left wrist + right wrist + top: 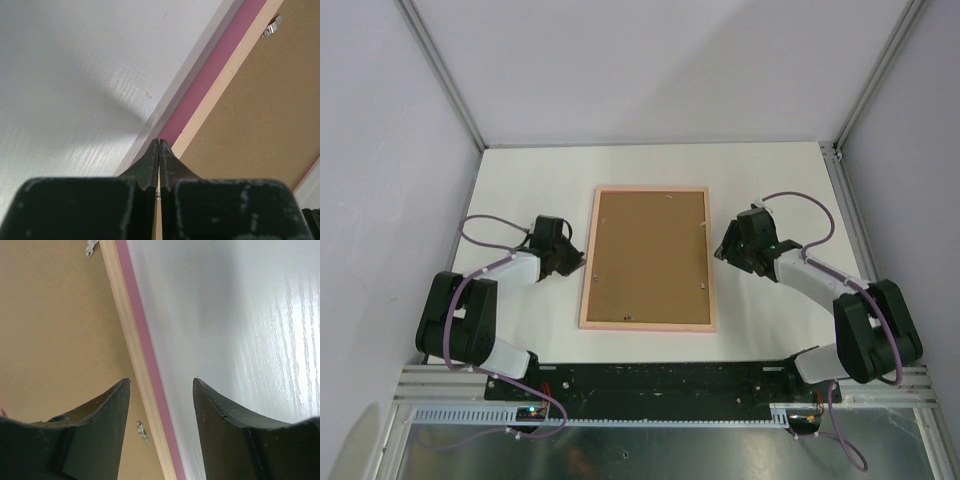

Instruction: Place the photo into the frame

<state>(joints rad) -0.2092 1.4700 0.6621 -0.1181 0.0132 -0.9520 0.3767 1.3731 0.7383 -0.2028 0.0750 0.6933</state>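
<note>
The frame (pixel 588 272) lies flat in the middle of the table, back side up, with a plain brown backing board (pixel 650 255) filling it. The photo is hidden. My left gripper (pixel 578 262) is shut with nothing in it, its tip (pixel 159 142) just at the frame's left pink rail (pixel 210 82). On the other side, my right gripper (pixel 723 250) is open, low over the right rail (pixel 131 325). In the right wrist view, the right gripper (pixel 161 382) has one finger over the backing board (pixel 55 325) and the other over the white table.
Small metal clips (pixel 141 430) sit along the board's edge inside the rail; another clip (pixel 271 28) shows on the left side. White walls with metal corner posts (pixel 445 75) enclose the table. The arm bases stand on a dark rail (pixel 660 380) at the near edge.
</note>
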